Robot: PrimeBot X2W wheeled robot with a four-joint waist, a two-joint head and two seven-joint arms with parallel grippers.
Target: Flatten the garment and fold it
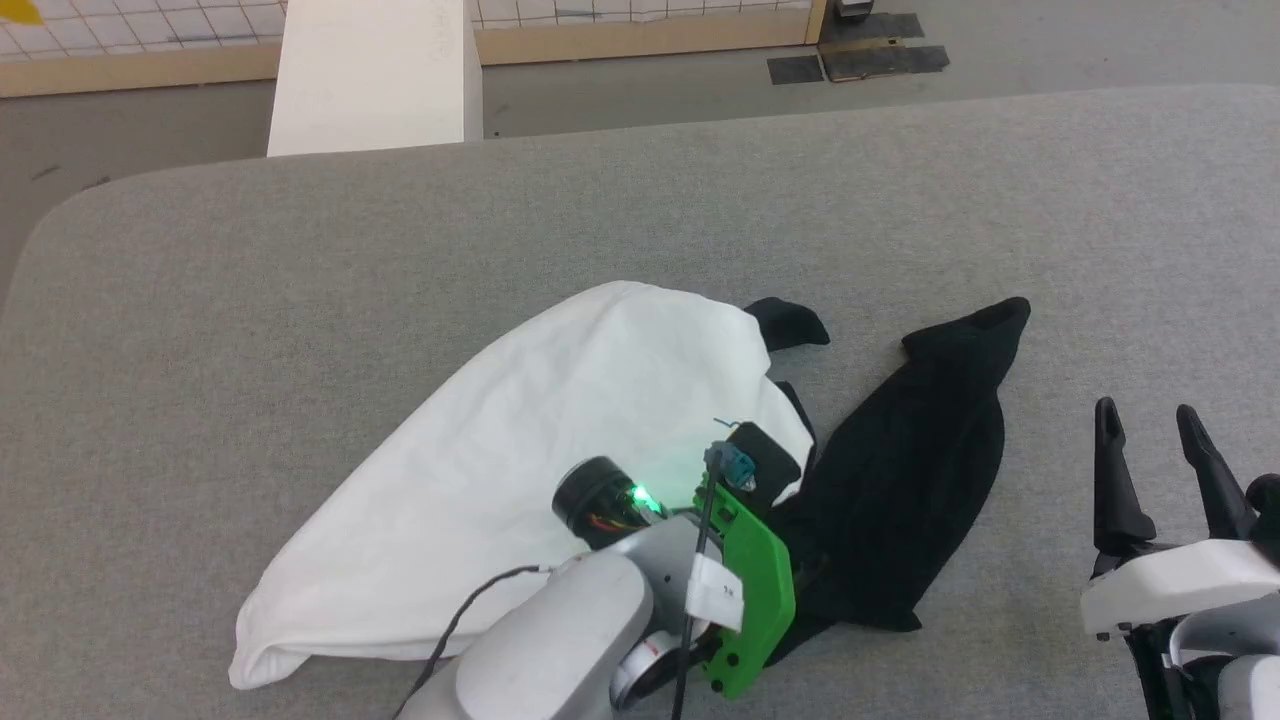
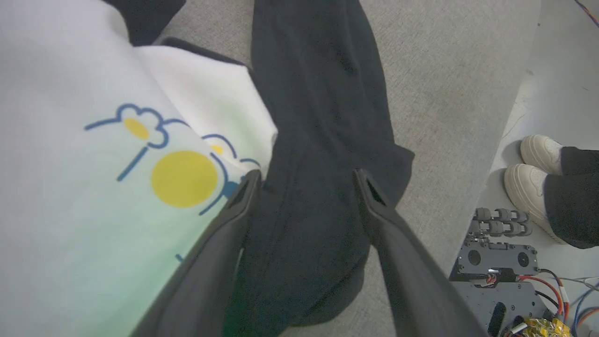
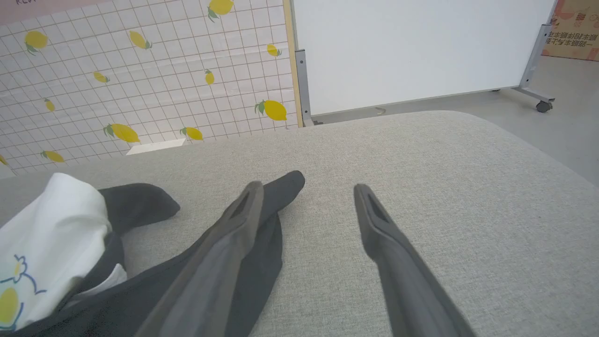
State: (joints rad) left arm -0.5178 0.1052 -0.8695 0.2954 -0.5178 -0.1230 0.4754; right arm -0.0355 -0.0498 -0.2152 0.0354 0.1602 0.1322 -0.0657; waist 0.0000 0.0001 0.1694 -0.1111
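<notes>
The garment lies crumpled on the grey table, its white body bunched to the left. One black sleeve stretches to the right, and a second black sleeve end pokes out behind the body. My left gripper hangs open over the black sleeve, beside the yellow-and-blue print, with nothing between its fingers. In the head view its wrist covers the garment's lower middle. My right gripper stands open at the right, apart from the cloth; in its own view the right gripper points past the sleeve tip.
A white block stands beyond the table's far edge. A person's white shoes stand on the floor next to the table. A tiled lemon-print wall and a white board on wheels lie behind.
</notes>
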